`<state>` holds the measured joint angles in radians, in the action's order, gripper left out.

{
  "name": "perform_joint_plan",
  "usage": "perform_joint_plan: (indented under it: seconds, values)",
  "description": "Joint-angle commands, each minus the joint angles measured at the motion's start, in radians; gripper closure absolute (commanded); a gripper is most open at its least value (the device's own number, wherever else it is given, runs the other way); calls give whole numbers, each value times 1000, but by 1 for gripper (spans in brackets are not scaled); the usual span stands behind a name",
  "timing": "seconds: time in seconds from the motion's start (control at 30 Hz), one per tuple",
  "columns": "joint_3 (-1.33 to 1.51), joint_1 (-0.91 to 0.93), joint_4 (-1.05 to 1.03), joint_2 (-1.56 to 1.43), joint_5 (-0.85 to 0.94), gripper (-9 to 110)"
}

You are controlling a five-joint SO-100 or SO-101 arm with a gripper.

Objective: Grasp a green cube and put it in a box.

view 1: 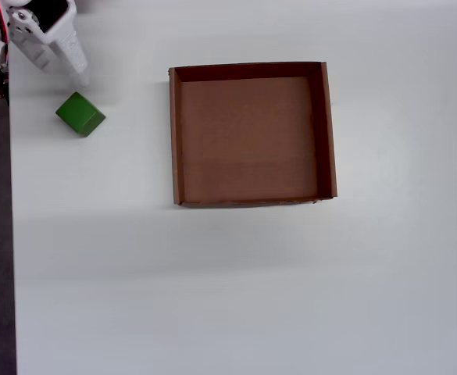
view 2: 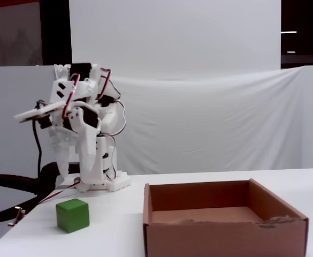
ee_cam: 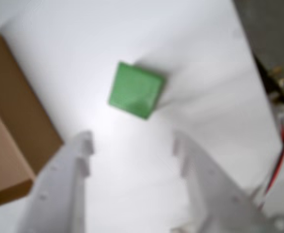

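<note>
The green cube (ee_cam: 136,90) lies on the white table, just beyond my gripper (ee_cam: 133,143), which is open with only bare table between its white fingers (ee_cam: 78,160). From above, the cube (view 1: 80,114) sits near the table's left edge, with the gripper (view 1: 76,72) hovering a little above and behind it. The box (view 1: 328,133), a shallow brown cardboard tray, stands empty to the cube's right. In the wrist view one corner of the box (ee_cam: 10,126) shows at the left. In the fixed view the cube (view 2: 73,215) rests left of the box (view 2: 226,238), below the arm (view 2: 81,128).
The table's left edge (view 1: 11,234) runs close to the cube, with dark floor beyond it. Red and black wires (ee_cam: 279,162) hang at the right of the wrist view. The arm's base (view 2: 105,182) stands behind the cube. A white cloth backdrop closes the far side.
</note>
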<state>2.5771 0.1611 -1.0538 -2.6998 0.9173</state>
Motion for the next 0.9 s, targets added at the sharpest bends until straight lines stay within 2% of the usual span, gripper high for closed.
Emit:
perform_joint_plan:
  seconds: [0.0,0.3,0.53,0.87]
  values:
    - [-95,11,61,114,14,77]
    - [-115,64,150,268,77,76]
    - [-206,112,87,437,123,76]
    - [-302,94,110,580,112,73]
